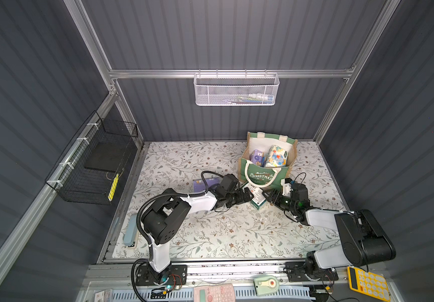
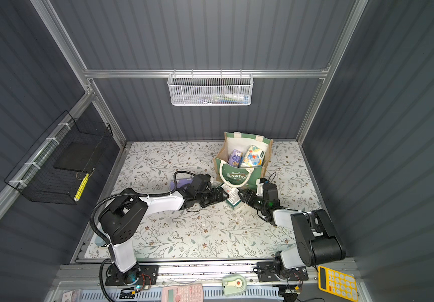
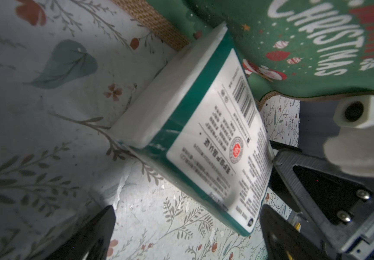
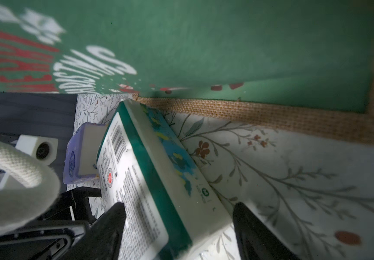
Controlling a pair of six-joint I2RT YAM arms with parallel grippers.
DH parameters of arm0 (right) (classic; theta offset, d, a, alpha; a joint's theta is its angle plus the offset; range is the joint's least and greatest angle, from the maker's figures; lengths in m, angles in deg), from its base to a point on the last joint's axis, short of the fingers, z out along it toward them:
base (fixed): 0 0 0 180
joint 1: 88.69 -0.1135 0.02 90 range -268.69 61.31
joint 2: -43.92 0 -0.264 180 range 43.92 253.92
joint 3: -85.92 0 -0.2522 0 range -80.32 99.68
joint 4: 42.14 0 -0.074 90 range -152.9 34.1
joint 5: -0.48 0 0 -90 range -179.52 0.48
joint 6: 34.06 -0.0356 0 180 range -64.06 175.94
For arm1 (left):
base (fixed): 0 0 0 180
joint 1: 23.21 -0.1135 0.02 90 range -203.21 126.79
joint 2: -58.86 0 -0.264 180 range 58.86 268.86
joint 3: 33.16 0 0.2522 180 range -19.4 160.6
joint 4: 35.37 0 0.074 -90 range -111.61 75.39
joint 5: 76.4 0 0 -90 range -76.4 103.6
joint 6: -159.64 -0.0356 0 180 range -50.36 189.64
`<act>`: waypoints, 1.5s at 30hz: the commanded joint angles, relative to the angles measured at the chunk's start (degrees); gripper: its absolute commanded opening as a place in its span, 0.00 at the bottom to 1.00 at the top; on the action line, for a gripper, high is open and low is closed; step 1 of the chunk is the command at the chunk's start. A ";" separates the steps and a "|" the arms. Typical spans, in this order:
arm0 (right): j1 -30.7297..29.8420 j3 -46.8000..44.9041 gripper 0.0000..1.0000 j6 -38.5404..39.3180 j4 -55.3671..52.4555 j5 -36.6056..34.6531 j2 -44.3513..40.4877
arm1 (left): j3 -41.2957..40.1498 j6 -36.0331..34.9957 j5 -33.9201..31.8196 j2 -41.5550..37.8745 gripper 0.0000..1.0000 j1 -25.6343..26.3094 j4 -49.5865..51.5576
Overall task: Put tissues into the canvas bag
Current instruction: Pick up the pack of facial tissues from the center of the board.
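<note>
We are at the pickup of the dark green-and-white plastic-wrapped tissue pack (image 1: 256, 196), which lies tilted on the floral desk (image 1: 210, 235), its far end at the base of the green burlap-sided canvas bag (image 1: 260, 177). The right fingers (image 4: 111, 231) bracket it; we cannot tell whether they are clamped. The left fingers (image 3: 95, 234) stand wide apart nearby. Next, we judge, it needs a firm squeeze and a lift over the rim. We count two packs showing in the bag, a purple pack (image 1: 256, 156) and a cartoon-printed white pack (image 1: 276, 157). On the desk there are three, counting another purple pack (image 4: 71, 162) and a light blue pack (image 1: 130, 232).
</note>
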 commanded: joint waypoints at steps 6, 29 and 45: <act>-5.34 -1.75 0.75 -0.12 2.65 0.42 -0.94 | 1.62 -1.00 1.81 0.87 1.00 -1.69 -0.48; -13.25 -4.53 0.76 -1.97 -14.63 -10.99 -16.47 | 2.45 -7.53 6.98 0.28 0.92 -3.90 1.48; -11.25 1.62 0.77 -4.44 2.50 -6.89 -0.50 | -0.53 -6.03 5.45 -1.73 0.78 -4.95 0.54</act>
